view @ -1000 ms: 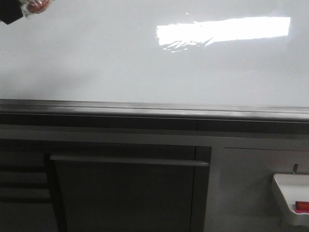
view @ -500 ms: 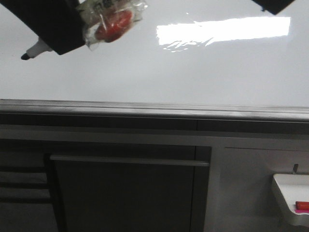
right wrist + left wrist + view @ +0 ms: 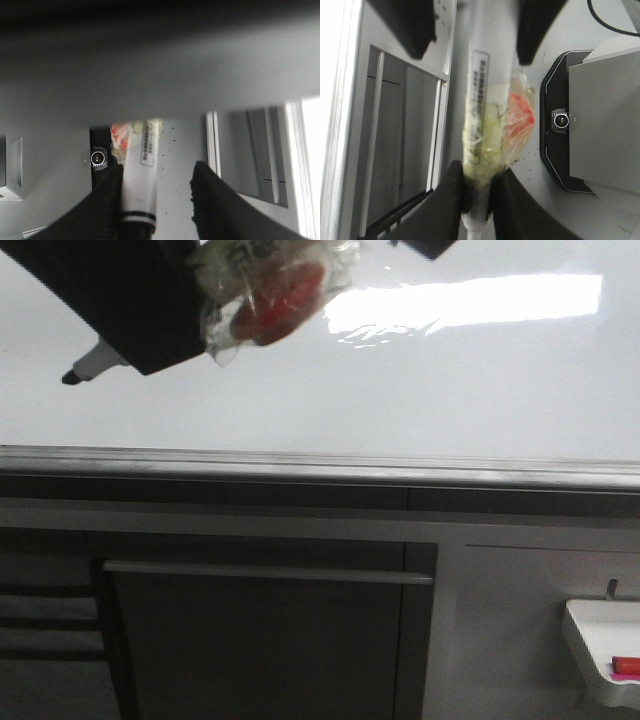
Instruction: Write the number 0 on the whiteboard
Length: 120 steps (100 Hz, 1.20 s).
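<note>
Change: half a second ago the left gripper [image 3: 130,315] sat a little higher and further left in the front view; one second ago only its corner showed. We read this as the two grippers coming together at the marker, not yet writing.
Left gripper state: its fingers [image 3: 452,200] are closed tight on the marker [image 3: 482,125], tape and a red wad wrapped round the barrel.
Marker tip: the dark tip [image 3: 70,377] hangs in front of the whiteboard [image 3: 400,390]; contact we cannot confirm.
Right gripper: [image 3: 157,200] fingers spread, the marker barrel between them; grip not evident.
Number 0: no stroke visible on the board.
Edges: the grey edge strip [image 3: 320,465] lies well below the tip.
Open room: bare board extends right of and below the tip.
</note>
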Motion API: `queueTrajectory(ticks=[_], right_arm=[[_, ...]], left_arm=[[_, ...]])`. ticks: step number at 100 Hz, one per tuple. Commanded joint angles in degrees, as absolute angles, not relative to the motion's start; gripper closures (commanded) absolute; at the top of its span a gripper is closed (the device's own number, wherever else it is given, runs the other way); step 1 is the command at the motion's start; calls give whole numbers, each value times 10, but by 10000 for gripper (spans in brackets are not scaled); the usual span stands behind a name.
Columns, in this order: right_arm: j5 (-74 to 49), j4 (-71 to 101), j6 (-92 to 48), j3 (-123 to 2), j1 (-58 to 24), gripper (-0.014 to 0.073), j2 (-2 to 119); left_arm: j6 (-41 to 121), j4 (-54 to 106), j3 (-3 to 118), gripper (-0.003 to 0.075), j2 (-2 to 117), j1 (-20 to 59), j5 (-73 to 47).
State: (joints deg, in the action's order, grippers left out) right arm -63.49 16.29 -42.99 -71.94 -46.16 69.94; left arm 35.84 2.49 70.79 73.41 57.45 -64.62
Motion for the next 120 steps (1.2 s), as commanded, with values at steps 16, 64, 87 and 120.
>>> queueTrajectory(ticks=[16, 64, 87, 120], right_arm=[[-584, 207, -444, -739, -462, 323, 689], [-594, 208, -463, -736, -462, 323, 702], [-604, 202, -463, -736, -462, 323, 703], [-618, 201, -463, -736, -462, 327, 703]], left_arm=[[358, 35, 725, 714, 717, 578, -619], [358, 35, 725, 714, 717, 578, -614], [358, 35, 725, 714, 717, 578, -607], [358, 35, 725, 714, 717, 578, -607]])
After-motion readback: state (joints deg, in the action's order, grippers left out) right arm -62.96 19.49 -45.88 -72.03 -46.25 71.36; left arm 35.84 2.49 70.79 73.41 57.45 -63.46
